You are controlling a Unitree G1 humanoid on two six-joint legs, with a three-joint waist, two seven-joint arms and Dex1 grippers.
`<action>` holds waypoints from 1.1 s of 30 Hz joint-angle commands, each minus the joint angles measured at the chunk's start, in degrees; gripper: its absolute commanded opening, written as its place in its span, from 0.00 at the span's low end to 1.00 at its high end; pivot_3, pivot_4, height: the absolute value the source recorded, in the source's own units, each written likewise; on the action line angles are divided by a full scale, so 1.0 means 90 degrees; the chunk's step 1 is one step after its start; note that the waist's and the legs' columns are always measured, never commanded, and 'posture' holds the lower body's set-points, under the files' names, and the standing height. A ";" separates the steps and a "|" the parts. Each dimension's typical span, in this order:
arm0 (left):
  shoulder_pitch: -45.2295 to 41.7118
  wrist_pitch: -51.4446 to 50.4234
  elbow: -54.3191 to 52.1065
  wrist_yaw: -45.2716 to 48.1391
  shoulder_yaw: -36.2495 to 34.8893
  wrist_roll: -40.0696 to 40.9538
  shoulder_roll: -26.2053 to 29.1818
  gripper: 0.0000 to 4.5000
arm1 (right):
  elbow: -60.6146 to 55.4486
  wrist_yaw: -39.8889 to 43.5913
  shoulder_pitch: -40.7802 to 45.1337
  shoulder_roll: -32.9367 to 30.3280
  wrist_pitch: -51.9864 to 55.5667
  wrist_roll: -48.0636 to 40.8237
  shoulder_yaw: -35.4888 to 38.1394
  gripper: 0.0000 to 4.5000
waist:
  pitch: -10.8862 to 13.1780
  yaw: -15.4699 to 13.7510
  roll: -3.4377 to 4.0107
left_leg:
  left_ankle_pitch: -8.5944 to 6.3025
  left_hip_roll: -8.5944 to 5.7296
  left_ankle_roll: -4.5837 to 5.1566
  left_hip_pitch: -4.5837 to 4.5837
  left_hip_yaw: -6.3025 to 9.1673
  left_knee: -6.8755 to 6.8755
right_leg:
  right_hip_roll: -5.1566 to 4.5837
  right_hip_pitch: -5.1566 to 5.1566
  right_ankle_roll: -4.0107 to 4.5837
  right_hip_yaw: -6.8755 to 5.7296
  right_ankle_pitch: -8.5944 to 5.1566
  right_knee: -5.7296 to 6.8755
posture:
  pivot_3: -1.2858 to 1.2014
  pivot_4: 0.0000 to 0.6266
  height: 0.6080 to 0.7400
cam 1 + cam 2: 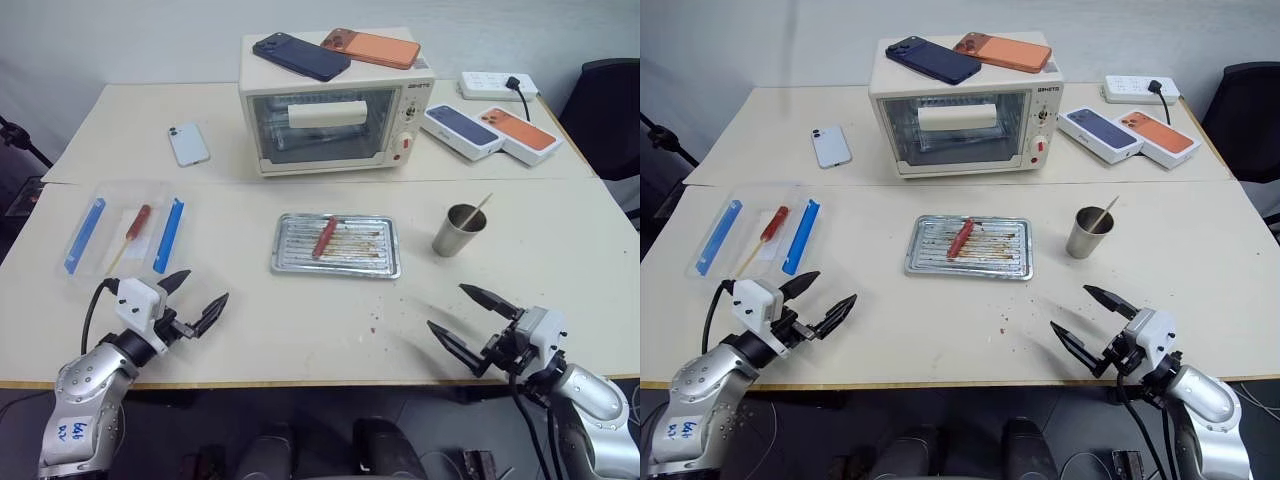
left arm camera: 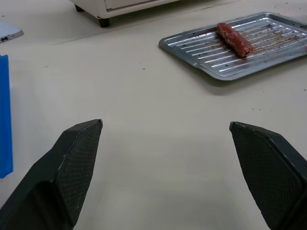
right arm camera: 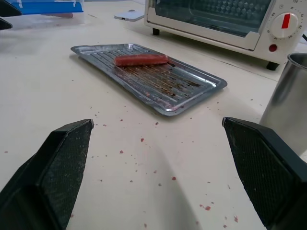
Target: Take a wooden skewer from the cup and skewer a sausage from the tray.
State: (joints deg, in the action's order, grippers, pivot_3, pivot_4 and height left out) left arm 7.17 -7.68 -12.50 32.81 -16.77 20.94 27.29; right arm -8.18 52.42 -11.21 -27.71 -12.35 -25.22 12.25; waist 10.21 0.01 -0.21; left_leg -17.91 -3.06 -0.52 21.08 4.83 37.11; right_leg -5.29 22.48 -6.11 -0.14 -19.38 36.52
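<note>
**Skewer job: haven't even started yet, lol**

So here's where I'm at. Both my pincers are spread wide and holding nothing. My left gripper (image 1: pixel 193 306) sits in the lower left of the head view, just above the table's near edge, and my right gripper (image 1: pixel 474 317) is in the lower right, same deal. Neither one is touching anything.

The wooden skewer (image 1: pixel 480 209) is in the cup (image 1: pixel 459 231), right of center in the frame, leaning so its tip pokes out past the rim toward the upper right. The cup stands well up the frame from my right gripper, which I'd guess is the hand to go for it.

The sausage (image 1: pixel 325 237) lies on the left half of the tray (image 1: pixel 382 262), dead center of the frame, tilted a bit. Tray's got brown grease streaks on the ribs. Nothing is stuck through that sausage.

Over on the left of the frame there's a clear plastic tray (image 1: pixel 112 190) with blue strips and another red sausage on its own stick. Not my target, ignoring it.

My read on progress: basically zero. Left to do is everything: reach the cup, pinch that skinny stick, pull it out, bring it over to the tray and poke it into the sausage. The stick being so thin looks like the fiddly part.
</note>
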 commanded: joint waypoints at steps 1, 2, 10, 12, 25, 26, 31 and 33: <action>0.0030 -0.0124 -0.0254 0.0109 -0.0035 0.0178 0.0073 1.00 | -0.0194 -0.0034 -0.0026 0.0017 -0.0028 -0.0098 0.0020 1.00 | 0.0000 -0.0003 0.0000 | 0.0000 0.0000 0.0000 0.0000 0.0000 0.0000 | 0.0000 0.0000 0.0000 0.0000 0.0000 0.0000 | 0.52 0.24 1.00; 0.0003 -0.0289 -0.0300 0.0227 -0.0102 0.0395 0.0134 1.00 | -0.0264 -0.0027 -0.0035 -0.0036 0.0051 -0.0194 0.0073 1.00 | 0.0000 -0.0004 0.0000 | 0.0000 0.0000 0.0000 -0.0001 0.0000 0.0001 | 0.0000 -0.0001 0.0000 0.0000 0.0000 0.0000 | 0.52 0.24 1.00; -0.0221 -0.2166 -0.0738 0.2188 -0.0845 0.2587 0.1914 1.00 | -0.0065 0.0079 -0.0213 -0.0871 0.0663 -0.1096 0.1540 1.00 | -0.0001 -0.0006 0.0003 | 0.0000 0.0001 0.0001 0.0001 0.0004 0.0002 | -0.0003 -0.0004 0.0003 0.0002 -0.0001 -0.0002 | 0.52 0.24 1.00; -0.0431 -0.2477 -0.0682 0.2500 -0.0926 0.2879 0.2274 1.00 | 0.0241 0.0142 -0.0142 -0.0996 0.0784 -0.1179 0.1757 1.00 | -0.0001 -0.0007 0.0003 | -0.0001 0.0002 0.0001 -0.0001 0.0004 0.0001 | -0.0002 -0.0008 0.0004 -0.0001 -0.0002 -0.0007 | 0.52 0.24 1.00; -0.1571 -0.2565 -0.0814 0.2290 -0.0236 0.2772 0.1957 1.00 | 0.2623 0.0849 0.4173 -0.3093 0.3760 -0.0565 0.0164 1.00 | 0.0009 0.0134 0.0027 | 0.0000 0.0009 0.0004 -0.0002 -0.0035 0.0003 | 0.0005 0.0012 0.0003 0.0026 -0.0001 0.0007 | 0.52 0.24 1.00; -0.1604 -0.2559 -0.0818 0.2300 -0.0160 0.2746 0.1923 1.00 | 0.3056 0.1037 0.4800 -0.3105 0.3979 -0.0415 -0.0132 1.00 | 0.0009 0.0161 0.0026 | 0.0000 0.0010 0.0004 0.0000 -0.0033 0.0002 | 0.0005 0.0014 0.0003 0.0026 -0.0001 0.0007 | 0.52 0.24 1.00; -0.1681 -0.2946 -0.0948 0.2451 0.0157 0.2957 0.1958 1.00 | 0.5229 0.2102 0.7295 -0.2829 0.4305 0.0772 -0.1578 1.00 | 0.0012 0.0174 0.0025 | -0.0001 0.0010 0.0004 0.0020 -0.0042 -0.0007 | 0.0007 0.0037 0.0003 0.0031 -0.0002 0.0001 | 0.52 0.24 1.00; -0.1683 -0.2893 -0.0975 0.2425 0.0172 0.2905 0.1915 1.00 | 0.6127 0.2299 0.7986 -0.2638 0.4276 0.1126 -0.1845 1.00 | 0.0014 0.0175 0.0023 | -0.0003 0.0009 0.0008 0.0025 -0.0047 -0.0010 | 0.0005 0.0043 0.0003 0.0033 -0.0001 -0.0003 | 0.52 0.24 1.00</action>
State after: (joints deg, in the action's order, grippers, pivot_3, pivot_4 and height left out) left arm -7.73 -34.24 -19.59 54.46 -14.48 46.77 44.49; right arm 40.82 70.65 56.95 -51.89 26.38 -18.12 -3.05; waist 10.33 1.58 0.00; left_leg -17.95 -2.98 -0.43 21.32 4.40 37.03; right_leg -5.25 22.88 -6.08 0.16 -19.40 36.49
